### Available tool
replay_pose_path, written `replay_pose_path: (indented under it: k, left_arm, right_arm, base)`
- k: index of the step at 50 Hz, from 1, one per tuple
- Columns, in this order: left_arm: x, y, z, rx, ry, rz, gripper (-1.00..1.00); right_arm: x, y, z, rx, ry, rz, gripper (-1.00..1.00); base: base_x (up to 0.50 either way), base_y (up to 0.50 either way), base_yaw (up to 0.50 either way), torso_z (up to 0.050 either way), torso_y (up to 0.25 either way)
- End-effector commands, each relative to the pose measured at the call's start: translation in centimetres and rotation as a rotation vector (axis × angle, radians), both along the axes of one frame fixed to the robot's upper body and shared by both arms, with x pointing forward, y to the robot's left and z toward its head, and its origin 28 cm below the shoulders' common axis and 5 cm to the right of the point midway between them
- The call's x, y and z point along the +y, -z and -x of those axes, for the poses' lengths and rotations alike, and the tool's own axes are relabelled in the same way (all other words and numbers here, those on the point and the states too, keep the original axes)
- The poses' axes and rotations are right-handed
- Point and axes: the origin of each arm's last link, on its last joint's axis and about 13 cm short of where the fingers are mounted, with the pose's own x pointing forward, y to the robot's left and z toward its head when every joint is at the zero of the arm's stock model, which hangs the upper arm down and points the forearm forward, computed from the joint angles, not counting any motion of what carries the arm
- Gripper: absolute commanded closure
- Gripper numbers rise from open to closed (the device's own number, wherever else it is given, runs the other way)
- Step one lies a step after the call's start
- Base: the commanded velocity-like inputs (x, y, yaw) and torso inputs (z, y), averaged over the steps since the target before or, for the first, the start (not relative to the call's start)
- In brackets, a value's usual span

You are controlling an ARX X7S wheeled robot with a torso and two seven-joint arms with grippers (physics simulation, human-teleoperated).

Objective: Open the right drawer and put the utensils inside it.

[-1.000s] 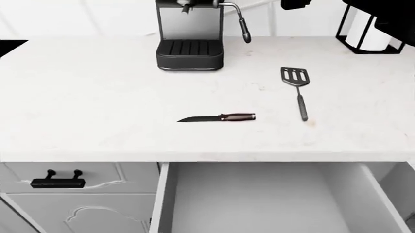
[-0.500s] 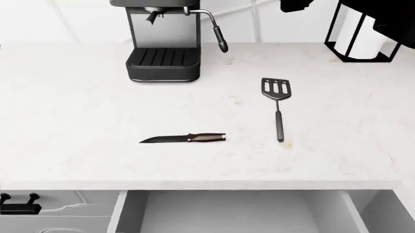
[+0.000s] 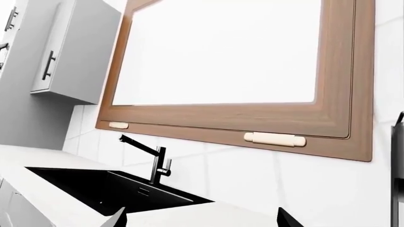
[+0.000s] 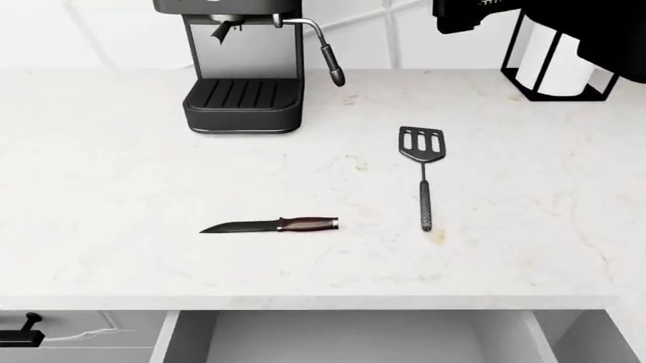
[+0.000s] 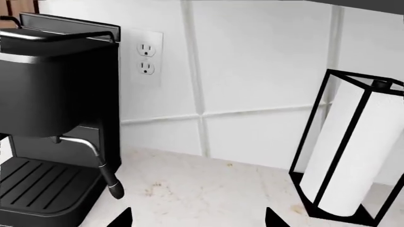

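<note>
So the head camera has tilted up and slid a bit over the last second: the countertop (image 4: 121,227) now fills most of the head view and the right drawer (image 4: 353,336) has dropped to a thin strip along the bottom. It's already pulled out, pale inside showing, nothing in it that I can see. To me that means the opening part is done and the robot is lining up to grab the utensils. The knife (image 4: 271,225) lies flat near the counter's front edge, blade pointing toward the left end, right above the open drawer. The spatula (image 4: 423,175) is off to its right, head toward the back wall, handle toward the front edge. The coffee machine (image 4: 242,72) and paper towel holder (image 4: 560,57) sit along the back. Only dark tips of the right gripper (image 5: 197,218) and left gripper (image 3: 202,218) show, spread apart and holding nothing. Both are up high, well away from the utensils, the left one facing the sink (image 3: 107,189).
</note>
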Motion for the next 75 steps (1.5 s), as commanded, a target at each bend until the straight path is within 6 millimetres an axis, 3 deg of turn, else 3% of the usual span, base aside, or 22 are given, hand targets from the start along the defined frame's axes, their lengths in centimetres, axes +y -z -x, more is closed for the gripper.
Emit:
replay_pose_path:
  k: [1, 10, 30, 57, 75]
  left_arm:
    - [-0.1, 0.1, -0.3, 0.010, 0.001, -0.004, -1.00]
    - [0.0, 0.3, -0.2, 0.017, -0.004, -0.003, -1.00]
    - [0.0, 0.4, -0.3, 0.014, -0.001, 0.002, -1.00]
    - [0.0, 0.4, -0.3, 0.014, 0.000, 0.001, -1.00]
    - [0.2, 0.3, 0.0, 0.008, -0.009, 0.005, -1.00]
  right_arm:
    - [-0.2, 1.5, -0.9, 0.174, 0.036, 0.024, -1.00]
    - [0.1, 3.6, -2.0, 0.340, 0.059, 0.006, -1.00]
    - [0.2, 5.9, -1.8, 0.527, -0.041, -0.128, -1.00]
    - [0.3, 8.2, -2.3, 0.651, 0.054, -0.207, -1.00]
    - [2.0, 9.1, -4.1, 0.655, 0.115, -0.190, -1.00]
  base:
    - [0.00, 0.00, 0.00, 0.000, 0.000]
    - [0.00, 0.00, 0.00, 0.000, 0.000]
    - [0.00, 0.00, 0.00, 0.000, 0.000]
    - [0.00, 0.00, 0.00, 0.000, 0.000]
    - [0.00, 0.00, 0.00, 0.000, 0.000]
